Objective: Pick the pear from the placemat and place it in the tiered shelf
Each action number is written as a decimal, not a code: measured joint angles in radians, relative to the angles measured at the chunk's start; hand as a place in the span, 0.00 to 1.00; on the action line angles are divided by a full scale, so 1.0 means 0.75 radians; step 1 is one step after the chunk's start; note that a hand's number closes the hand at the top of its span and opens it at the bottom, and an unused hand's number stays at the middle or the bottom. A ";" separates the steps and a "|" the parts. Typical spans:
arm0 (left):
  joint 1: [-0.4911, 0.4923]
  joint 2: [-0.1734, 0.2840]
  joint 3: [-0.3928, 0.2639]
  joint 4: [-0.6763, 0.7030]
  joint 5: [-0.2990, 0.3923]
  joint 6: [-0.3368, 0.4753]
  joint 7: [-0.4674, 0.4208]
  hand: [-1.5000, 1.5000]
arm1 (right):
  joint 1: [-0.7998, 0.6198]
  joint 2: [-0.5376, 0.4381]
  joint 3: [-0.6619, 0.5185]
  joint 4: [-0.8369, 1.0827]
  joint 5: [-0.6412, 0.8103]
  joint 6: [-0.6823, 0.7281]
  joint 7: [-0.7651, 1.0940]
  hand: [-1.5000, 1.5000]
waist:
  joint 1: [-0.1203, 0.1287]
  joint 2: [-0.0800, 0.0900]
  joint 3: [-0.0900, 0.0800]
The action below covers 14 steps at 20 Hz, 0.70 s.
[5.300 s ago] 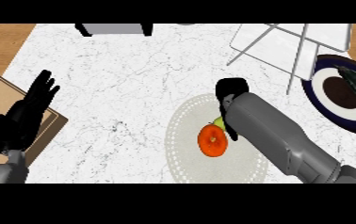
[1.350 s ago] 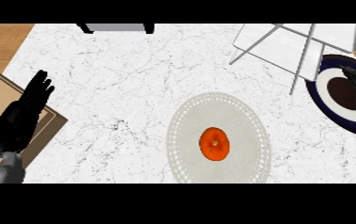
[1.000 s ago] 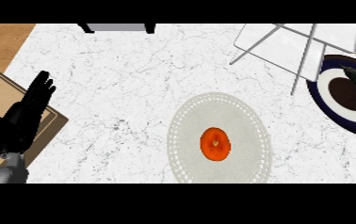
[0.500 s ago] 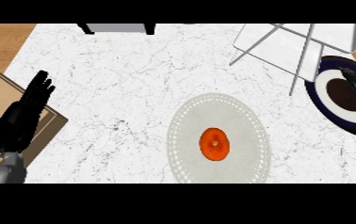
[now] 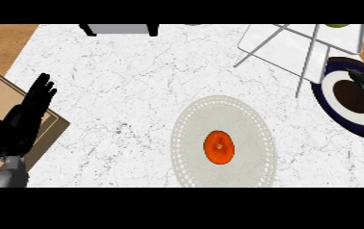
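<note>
The round pale placemat (image 5: 186,141) lies on the marble counter right of centre, and only an orange-red fruit (image 5: 219,147) sits on it. No pear shows on the mat. The tiered shelf (image 5: 284,47), white with thin metal legs, stands at the top right. A yellow-green sliver (image 5: 337,26) shows on the shelf at the view's upper edge; it may be the pear. My left hand (image 5: 27,117) rests open at the left edge, fingers up. My right hand is out of view.
A dark blue plate (image 5: 328,103) with a white ring and dark centre lies at the right edge, beside the shelf's legs. A wooden board (image 5: 51,129) lies under my left hand. A grey box on black feet (image 5: 118,29) stands at the back.
Five seconds ago my right hand was over the mat at the pear beside the orange fruit. Now hand and pear are gone from the mat. Over the last second a yellow-green sliver has appeared on the shelf at the top edge.
</note>
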 measured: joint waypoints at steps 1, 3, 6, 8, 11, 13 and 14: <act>0.003 -0.004 0.000 -0.009 -0.002 0.004 0.003 0.50 | -0.010 0.005 -0.024 0.004 -0.021 -0.009 0.002 0.00 | 0.001 0.003 0.001; 0.009 -0.008 0.000 -0.014 -0.011 0.007 -0.007 0.50 | -0.006 0.033 -0.056 -0.002 -0.053 -0.036 0.009 0.00 | 0.000 0.006 0.004; 0.005 0.009 0.022 0.003 0.004 -0.016 -0.001 0.50 | 0.011 0.049 -0.116 -0.035 -0.118 -0.059 0.003 0.00 | -0.009 0.009 0.004; -0.004 0.016 0.031 0.015 0.004 -0.020 0.013 0.50 | 0.002 0.046 -0.156 -0.063 -0.163 -0.057 0.010 0.00 | -0.013 0.010 0.005; 0.016 0.009 0.031 -0.011 0.002 -0.015 0.023 0.50 | 0.007 0.028 -0.217 -0.142 -0.222 -0.062 0.021 0.00 | -0.019 0.007 0.004; 0.025 0.008 0.041 -0.009 0.003 -0.016 0.015 0.50 | 0.028 0.019 -0.247 -0.229 -0.257 -0.056 0.040 0.00 | -0.029 0.004 0.004; 0.029 0.010 0.045 -0.010 0.005 -0.020 0.014 0.50 | 0.035 -0.006 -0.273 -0.263 -0.281 -0.039 0.049 0.00 | -0.033 0.003 0.004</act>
